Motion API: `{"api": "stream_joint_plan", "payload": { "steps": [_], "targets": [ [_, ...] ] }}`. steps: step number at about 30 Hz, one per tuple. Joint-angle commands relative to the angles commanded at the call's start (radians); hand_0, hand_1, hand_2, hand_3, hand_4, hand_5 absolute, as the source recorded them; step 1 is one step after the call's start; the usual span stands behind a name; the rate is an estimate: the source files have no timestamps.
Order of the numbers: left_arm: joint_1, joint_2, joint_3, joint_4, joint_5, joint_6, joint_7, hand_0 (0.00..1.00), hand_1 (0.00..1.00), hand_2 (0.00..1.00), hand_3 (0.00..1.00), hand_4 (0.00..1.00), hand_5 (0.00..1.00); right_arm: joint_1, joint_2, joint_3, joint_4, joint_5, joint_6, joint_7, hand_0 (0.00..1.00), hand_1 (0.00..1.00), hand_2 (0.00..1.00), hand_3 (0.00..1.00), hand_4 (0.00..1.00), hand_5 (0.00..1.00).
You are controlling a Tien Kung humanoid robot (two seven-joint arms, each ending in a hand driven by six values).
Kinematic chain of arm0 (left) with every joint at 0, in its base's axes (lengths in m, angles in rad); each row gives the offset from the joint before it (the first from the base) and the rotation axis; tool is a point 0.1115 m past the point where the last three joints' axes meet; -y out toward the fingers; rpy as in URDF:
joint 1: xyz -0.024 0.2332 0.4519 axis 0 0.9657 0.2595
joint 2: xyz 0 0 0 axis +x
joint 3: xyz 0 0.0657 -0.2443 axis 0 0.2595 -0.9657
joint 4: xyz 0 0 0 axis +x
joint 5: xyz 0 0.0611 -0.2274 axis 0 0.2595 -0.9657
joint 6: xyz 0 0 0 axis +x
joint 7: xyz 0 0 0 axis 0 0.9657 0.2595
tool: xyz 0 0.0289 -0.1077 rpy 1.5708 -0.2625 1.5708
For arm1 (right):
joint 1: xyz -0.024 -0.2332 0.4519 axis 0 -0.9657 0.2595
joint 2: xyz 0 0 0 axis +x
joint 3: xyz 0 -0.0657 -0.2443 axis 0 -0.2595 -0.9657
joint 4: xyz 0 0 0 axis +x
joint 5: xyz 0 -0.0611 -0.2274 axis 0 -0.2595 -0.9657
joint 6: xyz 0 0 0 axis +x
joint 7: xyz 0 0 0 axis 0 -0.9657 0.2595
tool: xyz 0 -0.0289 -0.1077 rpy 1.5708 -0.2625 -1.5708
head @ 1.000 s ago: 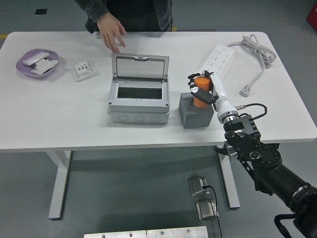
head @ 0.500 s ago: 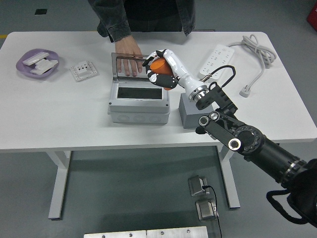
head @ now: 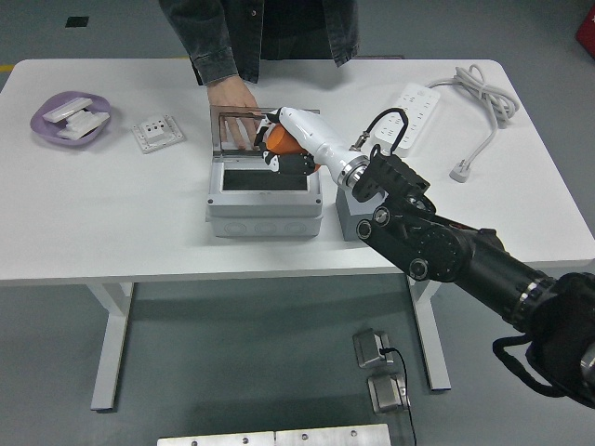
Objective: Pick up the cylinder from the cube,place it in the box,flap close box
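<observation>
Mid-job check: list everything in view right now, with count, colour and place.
cylinder: 1, orange, held over the box's open top, near the lid
box: 1, grey, table centre, lid raised
cube: 1, grey, right of the box, mostly hidden by the arm
power strip: 1, white, far right, with a coiled cable
wall plate: 1, white, left of the box
dish: 1, purple, far left, holding white parts
table: 1, white
foot pedals: 2, grey, on the floor
person's hand: 1, on the raised lid from the far side
right hand: 1, white and black, grasping the cylinder
left hand: not in view
</observation>
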Motion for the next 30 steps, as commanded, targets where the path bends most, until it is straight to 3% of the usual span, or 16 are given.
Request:
{"api": "stream_joint_plan", "payload": {
  "steps": [4, 10, 30],
  "targets": [
    [0.001, 0.005, -0.002, 0.000, 0.002, 0.004, 0.006, 0.670, 0.704, 0.718, 0.710, 0.647, 0.158, 0.022, 0.000, -0.033, -0.058, 0.032, -0.001, 0.001, 0.208, 0.203, 0.289, 0.336, 0.002, 0.002],
    [-0.001, 0.012, -0.006, 0.000, 0.007, 0.009, 0.010, 0.671, 0.704, 0.718, 0.711, 0.648, 0.158, 0.040, 0.000, -0.076, -0.087, 0.065, -0.001, -0.003, 0.211, 0.204, 0.291, 0.336, 0.002, 0.002],
    [0.008, 0.005, -0.005, 0.000, 0.003, 0.015, 0.010, 0.671, 0.704, 0.710, 0.709, 0.647, 0.160, 0.026, 0.000, -0.134, -0.045, 0.175, -0.016, 0.015, 0.217, 0.213, 0.300, 0.345, 0.002, 0.002]
  ]
}}
